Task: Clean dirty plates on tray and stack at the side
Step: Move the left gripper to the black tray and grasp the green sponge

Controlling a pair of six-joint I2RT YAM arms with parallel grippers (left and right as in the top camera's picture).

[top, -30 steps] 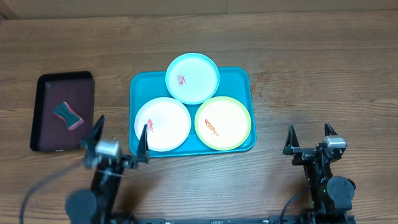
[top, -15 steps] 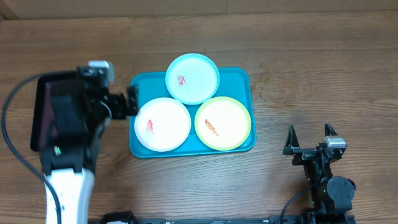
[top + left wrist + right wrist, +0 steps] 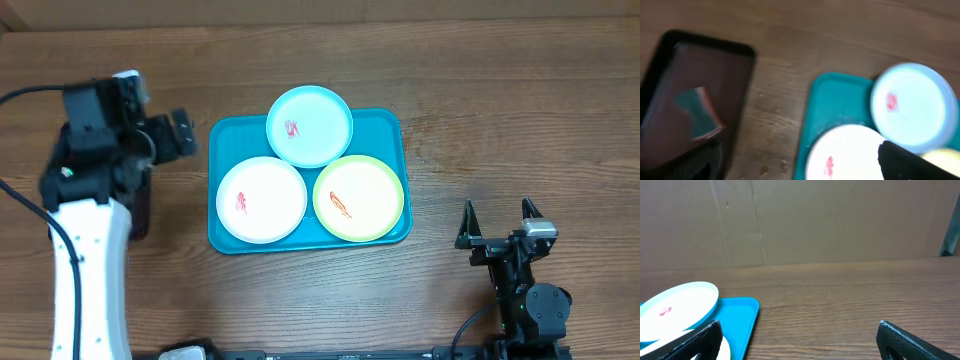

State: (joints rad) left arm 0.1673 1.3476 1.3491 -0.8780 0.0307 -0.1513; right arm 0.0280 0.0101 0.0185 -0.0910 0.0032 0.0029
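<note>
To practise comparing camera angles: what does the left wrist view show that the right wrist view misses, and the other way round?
Only the left wrist view shows the dark tray with a sponge on it. Only the right wrist view shows the brown wall at the back. Both show the pale blue plate with its red smear and the blue tray.

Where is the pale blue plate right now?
Overhead view: the pale blue round plastic plate sits at the far middle of the turquoise rectangular tray, jutting past its far rim, its near edge overlapping the white plate and the yellow-green rimmed plate.
</note>
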